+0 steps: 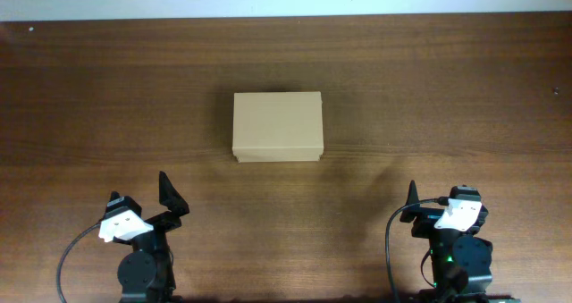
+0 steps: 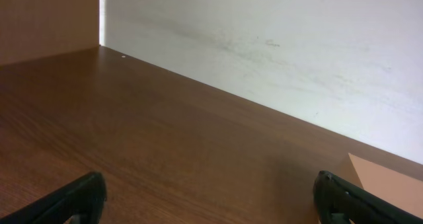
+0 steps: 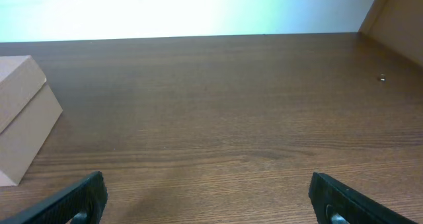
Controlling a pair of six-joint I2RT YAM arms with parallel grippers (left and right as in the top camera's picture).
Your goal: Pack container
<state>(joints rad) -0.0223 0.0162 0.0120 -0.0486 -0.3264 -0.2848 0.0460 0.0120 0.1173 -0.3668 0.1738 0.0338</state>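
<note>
The container [image 1: 277, 126] is a tan cardboard box with its lid down, lying in the middle of the wooden table. Both arms rest near the table's front edge, well short of it. My left gripper [image 1: 172, 201] sits at the front left and stands open, nothing between its fingers; in the left wrist view the left gripper [image 2: 211, 201] frames bare wood, with a corner of the container [image 2: 396, 184] at the right edge. At the front right, my right gripper [image 1: 418, 206] is open and empty too; the right wrist view has the right gripper [image 3: 208, 201] over bare wood and the container [image 3: 20, 118] far left.
A pale wall runs along the table's far edge [image 1: 286, 17]. A brown side panel [image 2: 46, 19] stands at the back left, another panel [image 3: 396, 19] at the back right. A small speck [image 3: 382, 78] lies on the wood near it.
</note>
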